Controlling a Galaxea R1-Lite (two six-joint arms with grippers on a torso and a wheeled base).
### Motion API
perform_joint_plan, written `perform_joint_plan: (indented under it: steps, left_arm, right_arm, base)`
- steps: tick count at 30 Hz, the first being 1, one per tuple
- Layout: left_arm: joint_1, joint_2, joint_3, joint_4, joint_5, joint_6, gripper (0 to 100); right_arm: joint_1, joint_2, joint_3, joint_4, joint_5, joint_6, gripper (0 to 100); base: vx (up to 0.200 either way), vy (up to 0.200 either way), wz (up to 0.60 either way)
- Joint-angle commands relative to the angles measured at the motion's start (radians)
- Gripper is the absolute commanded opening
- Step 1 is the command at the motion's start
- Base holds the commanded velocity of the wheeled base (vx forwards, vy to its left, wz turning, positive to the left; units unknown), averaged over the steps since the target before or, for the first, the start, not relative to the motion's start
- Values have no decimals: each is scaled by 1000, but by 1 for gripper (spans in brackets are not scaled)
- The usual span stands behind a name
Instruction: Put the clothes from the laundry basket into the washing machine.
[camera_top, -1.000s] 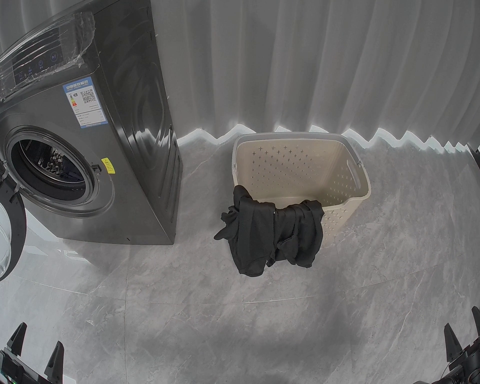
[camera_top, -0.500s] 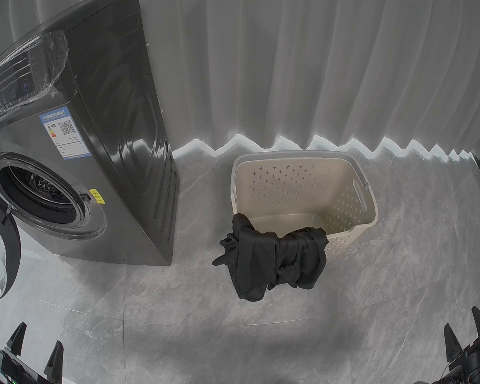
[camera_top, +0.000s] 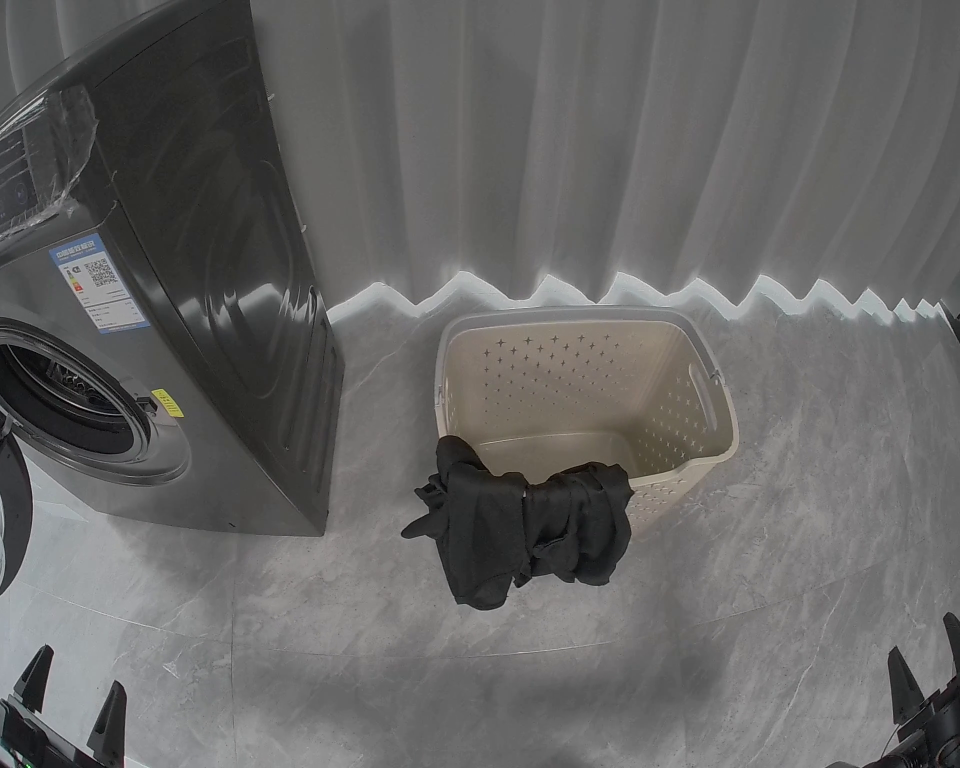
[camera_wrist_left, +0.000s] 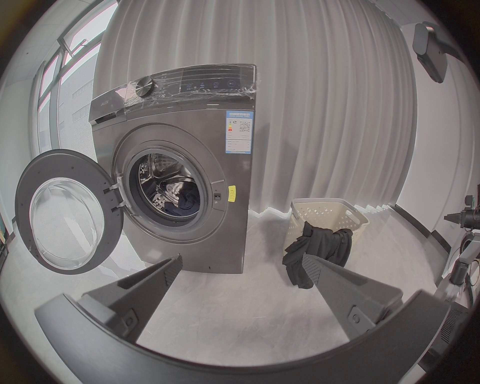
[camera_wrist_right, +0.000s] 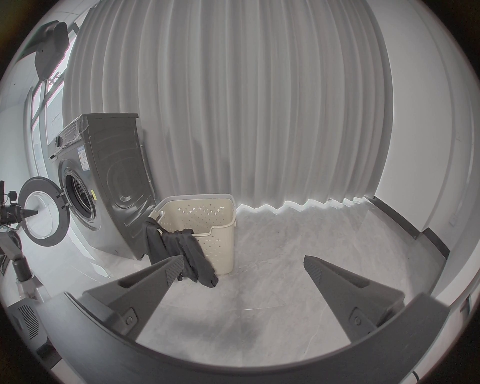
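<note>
My left gripper (camera_top: 76, 670) sits low at my near left with its fingers spread wide and nothing between them. My right gripper (camera_top: 922, 640) sits low at my near right, just as wide and just as bare. Both hang well short of the task's things, with a broad stretch of grey marble floor (camera_top: 480, 680) between them and the laundry basket (camera_top: 585, 316).

The basket stands on the floor ahead of me, its far rim near the foot of the white curtain (camera_top: 600, 150). The black clothes (camera_top: 520, 530) lie draped over its near rim toward the left corner. Part of them hangs inside and the greater part falls down the outer wall. I cannot tell whether the lowest fold touches the floor.

The washing machine (camera_top: 230, 300) stands to the left of the basket, with a strip of open floor between its side panel and the basket's left wall. Its front faces my left side. The round door (camera_wrist_left: 65, 215) is swung fully open, away from the basket side, and its edge juts out over the floor in front of the machine. The drum opening (camera_wrist_left: 167, 185) is unobstructed, and a dark piece of cloth (camera_wrist_left: 184, 201) lies inside it.

To the right of the basket the floor runs open to a dark baseboard (camera_wrist_right: 400, 217) along the wall.
</note>
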Motion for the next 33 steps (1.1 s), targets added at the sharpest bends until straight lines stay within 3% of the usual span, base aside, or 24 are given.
perform_joint_plan:
  steps: [1, 14, 19, 25, 31, 33]
  left_arm:
    - [0, -7, 16, 0, 2, -1, 100]
    - [0, -7, 16, 0, 0, 2, 100]
    - [0, -7, 16, 0, 2, 1, 100]
    - [0, -7, 16, 0, 0, 2, 100]
    - [-1, -7, 16, 0, 2, 1, 100]
    - [-1, -7, 16, 0, 0, 1, 100]
  right_arm:
    - [0, -12, 18, 0, 0, -1, 100]
    - [-2, -12, 16, -17, 9, -3, 100]
    - [13, 57, -163, -46, 7, 16, 100]
    - [27, 128, -116, -46, 13, 25, 100]
    - [59, 251, -108, -59, 41, 98, 100]
    - [86, 334, -116, -65, 81, 132, 100]
  base:
    - [0, 0, 0]
    - [0, 0, 0]
    - [0, 0, 0]
    - [0, 133, 0]
    - [0, 167, 0]
    - [0, 0, 0]
